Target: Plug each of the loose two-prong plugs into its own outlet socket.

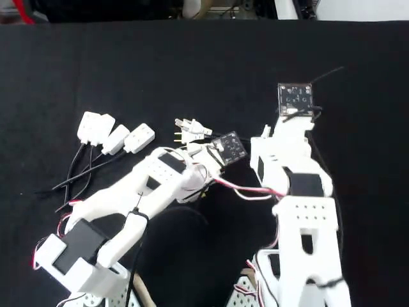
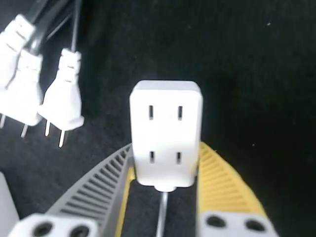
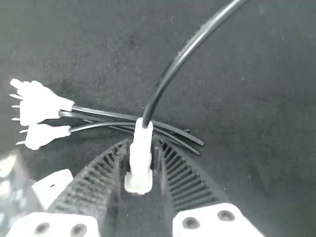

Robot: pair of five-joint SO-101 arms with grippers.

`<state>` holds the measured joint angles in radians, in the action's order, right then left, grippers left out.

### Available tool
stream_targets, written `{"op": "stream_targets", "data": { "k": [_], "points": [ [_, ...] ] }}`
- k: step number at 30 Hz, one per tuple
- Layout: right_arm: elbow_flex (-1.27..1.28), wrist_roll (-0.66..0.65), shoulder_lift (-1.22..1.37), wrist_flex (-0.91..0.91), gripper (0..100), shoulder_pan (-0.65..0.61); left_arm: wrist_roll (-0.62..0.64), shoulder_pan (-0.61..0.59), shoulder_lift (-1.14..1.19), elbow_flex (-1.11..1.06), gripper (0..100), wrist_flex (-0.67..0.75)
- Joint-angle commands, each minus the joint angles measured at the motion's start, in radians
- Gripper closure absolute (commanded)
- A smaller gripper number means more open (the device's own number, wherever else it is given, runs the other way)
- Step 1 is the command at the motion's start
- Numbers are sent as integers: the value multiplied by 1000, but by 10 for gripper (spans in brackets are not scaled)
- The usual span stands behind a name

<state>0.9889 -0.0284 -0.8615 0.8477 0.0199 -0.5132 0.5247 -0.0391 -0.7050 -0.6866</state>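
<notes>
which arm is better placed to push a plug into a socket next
Right. The right gripper is shut on a corded plug, while the left gripper has its fingers around the outlet block with sockets showing, so it likely just steadies.

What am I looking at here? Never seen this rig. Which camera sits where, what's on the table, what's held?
These are two small white robot arms at a black table: the left arm and the right arm. The high view comes from a fixed camera looking down over them. The other two pictures come from a camera on each arm's wrist, looking along its gripper. On the table lie a cluster of white blocks on black cords, probably sockets, and a bunch of loose two-prong plugs. The left gripper has its fingers around a socket block with two pairs of slots. The right gripper is closed on a white plug, and the plug's black cord runs off across the table.
</notes>
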Motion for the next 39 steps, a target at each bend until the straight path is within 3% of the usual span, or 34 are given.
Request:
{"op": "stream_targets", "data": {
  "k": [1, 6, 9, 21, 28, 32, 35, 39],
  "points": [
    [4, -28, -99, 58, 985, 3, 6, 13, 2, 58, 655, -64],
    [82, -72, -199, 72, 985, 3, 9, 13, -5, 67, 609, -121],
    [128, -104, -260, 63, 985, -3, 94, 13, -64, 77, 623, -178],
    [139, -69, -522, 178, 986, -210, 325, -10, -643, -137, 629, -215],
    [137, -40, -688, 175, 986, -405, 371, 44, -993, -438, 629, -17],
    [151, 26, -777, 226, 986, -440, 373, 91, -1166, -564, 629, 44],
    [150, 34, -839, 279, 986, -466, 379, 62, -1260, -605, 630, 69],
    [159, 66, -885, 301, 986, -508, 379, 31, -1309, -627, 743, 95]
  ]
}}
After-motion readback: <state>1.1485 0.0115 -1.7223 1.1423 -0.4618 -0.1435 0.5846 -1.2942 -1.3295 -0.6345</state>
